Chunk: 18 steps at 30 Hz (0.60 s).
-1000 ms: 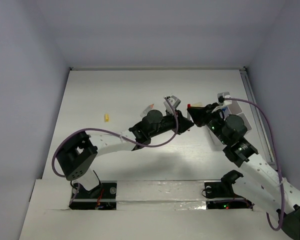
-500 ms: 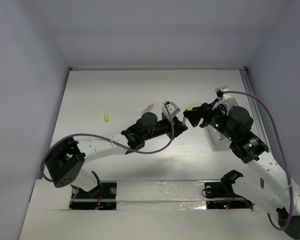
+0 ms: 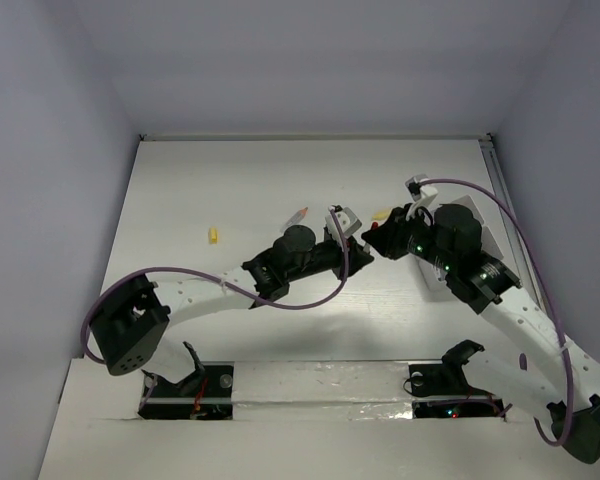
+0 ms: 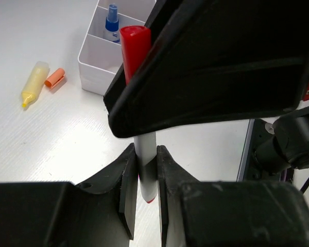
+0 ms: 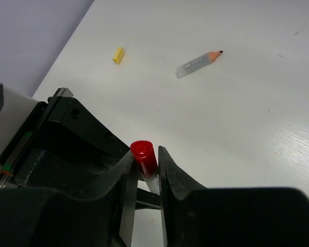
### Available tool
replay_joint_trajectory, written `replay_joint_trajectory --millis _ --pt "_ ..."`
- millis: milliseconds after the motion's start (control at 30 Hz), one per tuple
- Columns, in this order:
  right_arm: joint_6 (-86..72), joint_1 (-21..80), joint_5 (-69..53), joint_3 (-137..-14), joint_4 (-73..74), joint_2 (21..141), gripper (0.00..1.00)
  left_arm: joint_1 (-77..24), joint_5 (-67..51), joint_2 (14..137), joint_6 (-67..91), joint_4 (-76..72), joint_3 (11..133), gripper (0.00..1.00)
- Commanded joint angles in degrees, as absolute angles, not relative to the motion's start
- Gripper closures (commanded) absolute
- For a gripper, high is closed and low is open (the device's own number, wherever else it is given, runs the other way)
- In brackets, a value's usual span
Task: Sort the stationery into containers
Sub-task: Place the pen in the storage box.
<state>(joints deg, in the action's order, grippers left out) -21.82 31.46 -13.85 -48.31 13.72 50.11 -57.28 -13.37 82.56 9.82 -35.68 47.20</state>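
A white pen with a red cap is held between both grippers above the table's middle. My left gripper [image 4: 146,154] is shut on the white barrel [image 4: 146,175]. My right gripper [image 5: 146,160] is shut on the red cap [image 5: 143,153], which also shows in the left wrist view [image 4: 135,49]. In the top view the two grippers meet tip to tip, left [image 3: 351,243] and right [image 3: 376,241]. The white containers [image 4: 95,62] stand behind them, with a blue-capped item [image 4: 112,20] in one compartment.
A yellow tube [image 4: 33,84] and a loose orange cap [image 4: 55,78] lie beside the containers. A short grey pencil-like piece [image 5: 198,63] and a small yellow piece [image 5: 118,54] lie on the table farther left. The containers [image 3: 483,228] sit at the table's right edge.
My left arm drew back a little to the left early on. My right gripper swung left and down to stay against the left gripper. The left stayed shut on the pen; the right opened and has just closed on it again.
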Motion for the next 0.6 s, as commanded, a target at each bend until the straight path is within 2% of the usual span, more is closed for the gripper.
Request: replay_joint_trajectory --millis 0,67,133,167,233,267,333,367,467,567 --pt "-22.06 31.38 -13.54 -50.80 13.53 49.40 0.81 -58.00 -13.80 79.37 8.88 -38.85 47.20 1.00" --pt "-21.80 31.38 -12.92 -50.98 14.06 49.48 0.94 -58.01 -12.31 78.67 8.96 -39.20 46.85 1.00" --pt "-21.88 31.38 -11.44 -51.50 14.68 49.66 1.00 -58.01 -10.46 78.23 8.96 -39.03 46.32 0.98" --pt "-21.97 31.38 -9.08 -51.50 14.76 49.57 1.00 -58.01 -10.02 77.70 8.96 -38.76 46.23 0.84" --pt "-21.97 31.38 -7.04 -51.42 14.41 48.87 1.00 -58.79 -8.53 76.82 8.70 -39.02 45.27 0.71" --pt "-22.06 31.38 -5.99 -51.50 14.24 48.69 1.00 -58.80 -7.48 75.25 8.61 -39.55 44.39 0.50" --pt "-21.97 31.38 -3.09 -51.76 13.80 48.52 1.00 -59.50 -4.32 73.40 8.44 -39.99 42.11 0.33" --pt "-21.71 31.38 -0.64 -51.94 13.80 48.69 1.00 -60.20 -3.18 71.56 8.26 -39.90 41.40 0.18" --pt "-20.39 31.38 6.90 -52.64 14.24 49.57 1.00 -60.73 1.82 67.35 8.17 -38.41 38.59 0.02" --pt "-18.73 31.38 14.30 -52.74 15.46 50.10 1.00 -61.96 5.70 61.21 9.93 -36.31 35.52 0.01"
